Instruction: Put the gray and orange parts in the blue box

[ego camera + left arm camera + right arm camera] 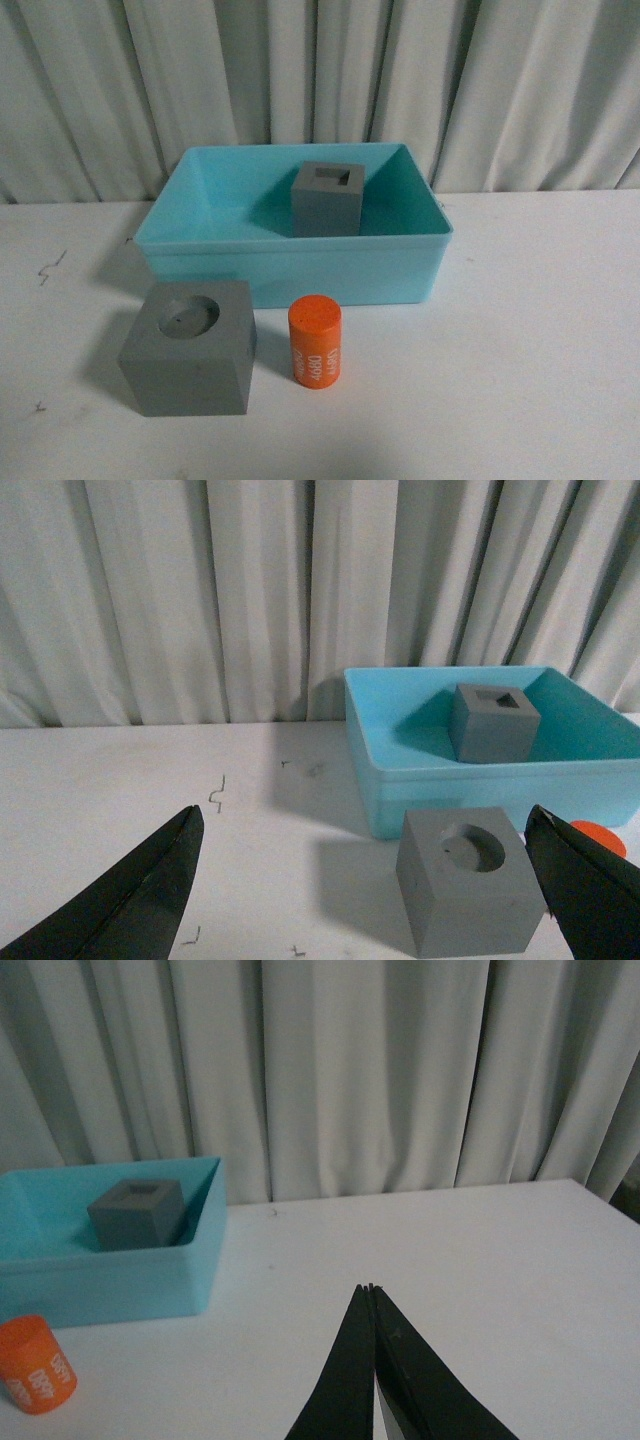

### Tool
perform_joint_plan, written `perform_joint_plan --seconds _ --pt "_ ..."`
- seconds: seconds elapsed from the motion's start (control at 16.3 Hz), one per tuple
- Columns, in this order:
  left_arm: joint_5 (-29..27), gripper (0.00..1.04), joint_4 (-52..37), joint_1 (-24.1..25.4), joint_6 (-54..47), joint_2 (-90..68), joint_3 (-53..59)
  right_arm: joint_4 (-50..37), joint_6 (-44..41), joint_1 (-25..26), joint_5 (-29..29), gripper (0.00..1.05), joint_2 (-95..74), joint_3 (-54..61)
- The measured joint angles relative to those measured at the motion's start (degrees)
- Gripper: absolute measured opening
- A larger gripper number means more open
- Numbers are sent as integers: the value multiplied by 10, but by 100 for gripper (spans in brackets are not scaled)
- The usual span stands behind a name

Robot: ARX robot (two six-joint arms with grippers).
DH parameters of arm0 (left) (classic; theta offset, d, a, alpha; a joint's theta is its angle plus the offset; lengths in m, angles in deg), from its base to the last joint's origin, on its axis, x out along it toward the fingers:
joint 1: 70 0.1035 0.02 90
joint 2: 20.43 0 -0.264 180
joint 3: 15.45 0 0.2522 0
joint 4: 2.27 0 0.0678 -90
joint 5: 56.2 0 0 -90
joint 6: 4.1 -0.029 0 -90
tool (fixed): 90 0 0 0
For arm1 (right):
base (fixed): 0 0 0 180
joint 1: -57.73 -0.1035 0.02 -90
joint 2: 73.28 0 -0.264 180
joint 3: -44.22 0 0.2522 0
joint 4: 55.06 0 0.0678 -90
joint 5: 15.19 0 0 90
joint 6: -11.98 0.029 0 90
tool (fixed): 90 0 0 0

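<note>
A gray cube with a round recess (190,346) (470,893) rests on the white table in front of the blue box (290,262) (470,775) (110,1285). To its right stands the orange cylinder (315,340) (598,837) (36,1364), upright, with white lettering. Inside the box sits a second gray cube with a square recess (328,198) (493,722) (137,1213). My left gripper (365,820) is open, its fingers spread wide on either side, short of the round-recess cube. Empty and shut, my right gripper (371,1288) hovers over bare table to the right of the box. Neither arm shows in the front view.
A pleated gray curtain (320,80) hangs behind the white table (530,350). Small pen marks (216,795) dot the table to the left of the box.
</note>
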State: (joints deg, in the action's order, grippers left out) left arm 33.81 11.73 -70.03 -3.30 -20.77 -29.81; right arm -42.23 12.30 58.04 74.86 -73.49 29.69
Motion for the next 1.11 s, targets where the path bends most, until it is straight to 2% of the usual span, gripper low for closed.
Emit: perform_joint_plan --seconds 0.06,0.49,0.55,0.62,0.68,0.74,1.11 --pt "0 98 -1 0 0 0 0 11 -1 0 0 5 0 1" --pt "0 98 0 0 0 0 0 11 -1 0 0 91 0 1" --pt "0 98 4 0 1 -1 0 11 -1 0 0 100 0 1" --pt "17 98 167 4 30 -90 -68 12 -1 0 0 97 0 1" --pt "14 98 246 -4 53 -221 -133 11 -2 0 -1 98 0 1" --pt "11 98 242 -16 65 -304 -160 11 -2 0 -1 98 0 1" --pt "-39 98 -24 -128 80 -652 -249 11 -2 0 -1 98 0 1"
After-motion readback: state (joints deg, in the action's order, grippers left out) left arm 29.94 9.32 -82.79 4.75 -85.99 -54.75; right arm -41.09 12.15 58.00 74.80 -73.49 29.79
